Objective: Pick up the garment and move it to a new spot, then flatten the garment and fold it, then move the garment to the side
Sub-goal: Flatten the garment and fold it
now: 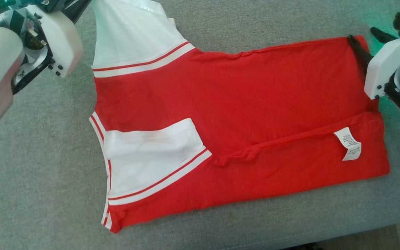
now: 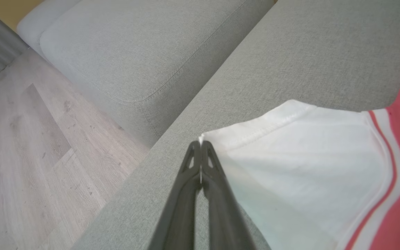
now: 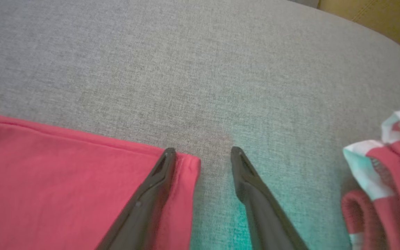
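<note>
The red garment [image 1: 255, 104] with white sleeves lies spread on the grey sofa seat [image 1: 30, 173], its lower side folded in, with one white sleeve [image 1: 151, 156] lying on top. The far white sleeve [image 2: 307, 163] is pulled up and away at its corner. My left gripper [image 2: 200, 144] is shut on that sleeve's corner hem. My right gripper [image 3: 203, 151] is open at the garment's far right corner [image 3: 186, 163]. One of its fingers [image 3: 161, 170] lies over the red cloth and the other [image 3: 245, 170] over bare cushion.
A white care label [image 1: 351, 144] shows on the folded-in side. Another crumpled red and white cloth [image 3: 384, 180] lies to the right of my right gripper. A second grey cushion [image 2: 134, 52] and wooden floor [image 2: 30, 156] lie beyond the seat's edge.
</note>
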Controlling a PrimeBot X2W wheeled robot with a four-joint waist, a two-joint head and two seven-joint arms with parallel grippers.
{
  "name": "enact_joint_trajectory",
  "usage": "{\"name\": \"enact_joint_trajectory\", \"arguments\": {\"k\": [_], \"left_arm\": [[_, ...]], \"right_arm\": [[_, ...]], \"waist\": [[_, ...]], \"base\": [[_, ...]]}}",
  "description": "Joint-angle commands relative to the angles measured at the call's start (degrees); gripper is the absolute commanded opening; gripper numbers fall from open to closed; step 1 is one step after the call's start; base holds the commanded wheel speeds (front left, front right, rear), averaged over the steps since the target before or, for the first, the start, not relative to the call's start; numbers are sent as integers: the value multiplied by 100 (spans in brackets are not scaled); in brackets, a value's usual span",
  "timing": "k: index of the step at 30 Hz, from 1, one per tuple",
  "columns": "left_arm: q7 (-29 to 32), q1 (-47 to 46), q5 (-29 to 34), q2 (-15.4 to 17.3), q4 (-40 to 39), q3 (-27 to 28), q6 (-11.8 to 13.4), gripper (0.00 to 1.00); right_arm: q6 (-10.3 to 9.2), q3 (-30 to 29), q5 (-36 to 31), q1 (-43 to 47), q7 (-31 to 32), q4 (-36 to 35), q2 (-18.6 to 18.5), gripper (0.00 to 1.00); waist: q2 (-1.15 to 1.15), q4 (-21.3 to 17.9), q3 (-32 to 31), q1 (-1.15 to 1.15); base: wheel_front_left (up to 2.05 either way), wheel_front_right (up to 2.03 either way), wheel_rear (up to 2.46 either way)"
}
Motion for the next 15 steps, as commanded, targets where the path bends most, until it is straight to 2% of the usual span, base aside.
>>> {"name": "enact_joint_trajectory", "arguments": {"k": [1,2,5,7,8,15], "left_arm": [[37,-367,22,228,-79,252,11,0],[44,-364,19,231,-86,252,11,0],[61,-360,7,245,-109,252,11,0],[70,-360,-3,253,-118,252,11,0],[72,-361,-7,254,-122,252,11,0],[-143,-419,83,261,-62,252,11,0]], "right_arm": [[-4,129,45,138,113,18,-163,80],[-4,171,89,128,143,14,-181,78],[-4,301,236,116,279,-16,-236,58],[-4,366,328,107,347,-45,-274,28],[-4,396,368,101,361,-68,-292,0],[-4,374,453,-72,-118,-198,-361,0]], "waist": [[0,1,-7,0],[0,1,-11,0],[0,2,-28,0],[0,1,-40,0],[0,1,-45,0],[0,-5,-84,0]], "base": [[0,0,0],[0,0,0],[0,0,0],[0,0,0],[0,0,0],[0,0,0]]}}
